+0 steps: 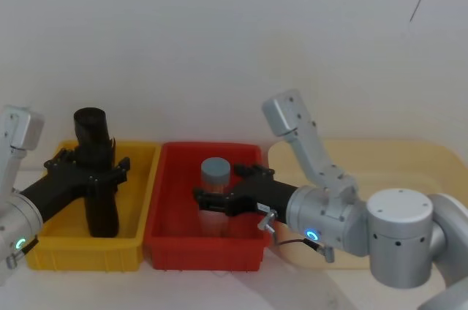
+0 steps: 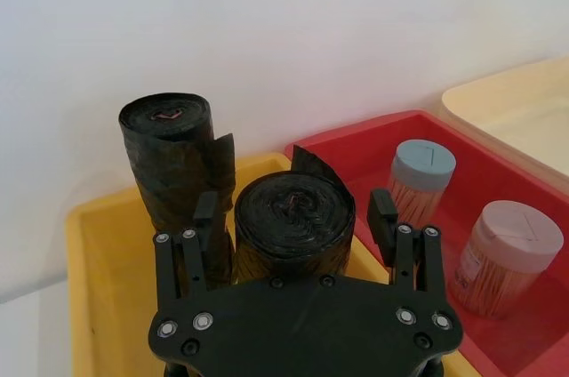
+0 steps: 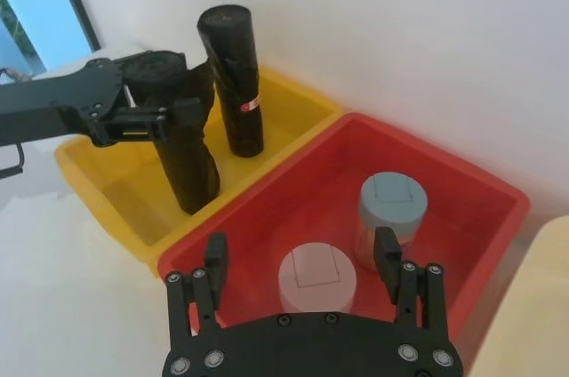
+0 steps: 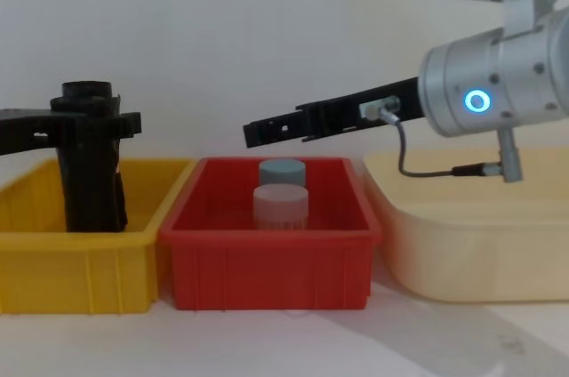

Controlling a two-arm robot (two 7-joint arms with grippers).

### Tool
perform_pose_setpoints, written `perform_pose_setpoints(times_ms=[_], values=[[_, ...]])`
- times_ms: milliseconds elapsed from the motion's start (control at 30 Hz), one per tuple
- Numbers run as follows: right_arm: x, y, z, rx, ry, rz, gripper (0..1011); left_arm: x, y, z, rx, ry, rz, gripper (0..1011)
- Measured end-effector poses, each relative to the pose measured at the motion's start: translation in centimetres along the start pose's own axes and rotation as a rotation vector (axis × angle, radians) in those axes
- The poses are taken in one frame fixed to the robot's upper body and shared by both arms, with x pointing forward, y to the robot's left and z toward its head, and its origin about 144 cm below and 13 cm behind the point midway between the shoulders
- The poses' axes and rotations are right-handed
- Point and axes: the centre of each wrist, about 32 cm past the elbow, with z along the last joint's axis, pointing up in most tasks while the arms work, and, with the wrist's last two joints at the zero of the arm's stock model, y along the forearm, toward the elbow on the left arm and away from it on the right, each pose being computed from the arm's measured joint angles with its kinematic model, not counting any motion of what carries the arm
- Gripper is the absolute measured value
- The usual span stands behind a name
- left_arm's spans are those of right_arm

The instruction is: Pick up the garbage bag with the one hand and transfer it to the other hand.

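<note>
Two black garbage bag rolls stand upright in the yellow bin (image 1: 143,197). The nearer garbage bag (image 1: 102,213) (image 2: 290,217) (image 3: 190,172) has my left gripper (image 1: 93,164) (image 2: 294,214), on the green-ringed arm, around its upper part. The jaws are open, one finger on each side with a small gap. The second roll (image 1: 89,126) (image 2: 167,150) (image 3: 233,75) stands just behind and bears a small red label. My right gripper (image 1: 210,201) (image 3: 300,258) (image 4: 254,133), on the blue-ringed arm, hovers open over the red bin (image 1: 165,211) and holds nothing.
Two clear jars stand in the red bin, one with a blue-grey lid (image 3: 391,199) and one with a pale lid (image 3: 317,276). A cream tray (image 1: 428,171) lies to the right of it. A white wall runs close behind the bins.
</note>
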Motion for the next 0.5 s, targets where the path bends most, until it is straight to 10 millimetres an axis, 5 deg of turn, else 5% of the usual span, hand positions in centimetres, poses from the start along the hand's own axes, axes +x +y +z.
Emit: perform_pose_setpoints(times_ms=[500], values=[[1.0, 2.7, -0.2, -0.054, -0.05, 0.025, 1002, 0.0, -0.1, 0.0, 0.002, 0.002, -0.001, 1001]])
